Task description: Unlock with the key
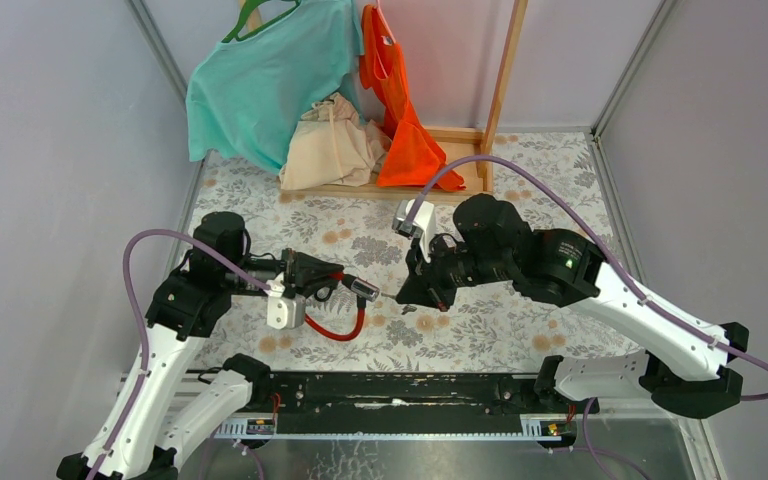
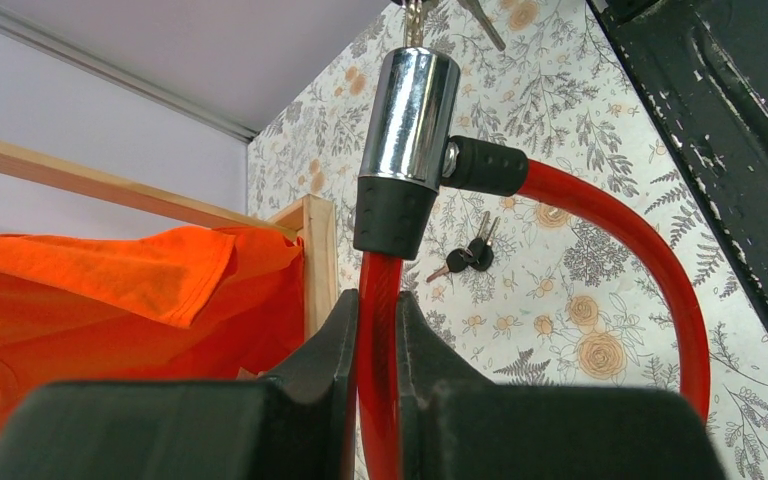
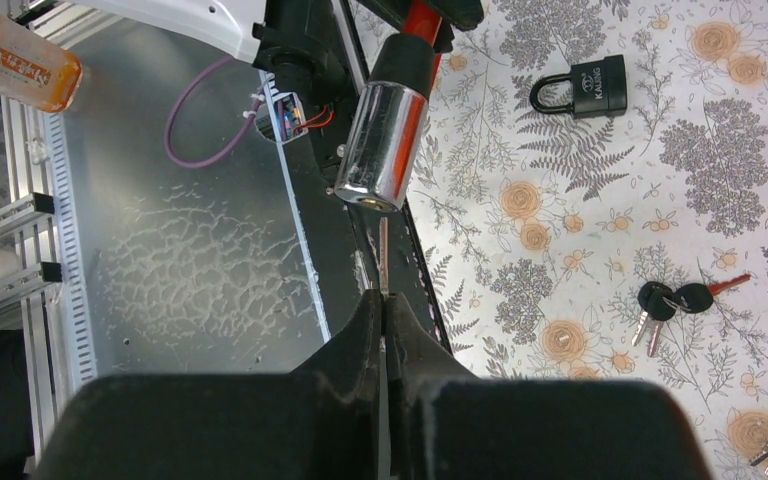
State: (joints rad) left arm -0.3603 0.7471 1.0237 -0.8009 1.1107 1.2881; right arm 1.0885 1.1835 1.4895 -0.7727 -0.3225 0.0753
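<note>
Above the table's (image 1: 550,170) middle, the left tool (image 2: 378,312) holds the red cable lock (image 2: 412,110) by its cable; the right tool (image 3: 384,312) pinches the key (image 3: 383,255) at its head. A black padlock (image 3: 588,88) nearby reads KAUING.

Layout over the worktop (image 1: 520,330)
Key (image 3: 383,255) sits just right of cable lock (image 3: 380,140); padlock (image 3: 580,88) and spare keys (image 3: 675,300) lie on the worktop, clothes rack (image 1: 495,100) behind.

Left hand (image 2: 375,325) tight on red cable lock (image 2: 412,130)
</note>
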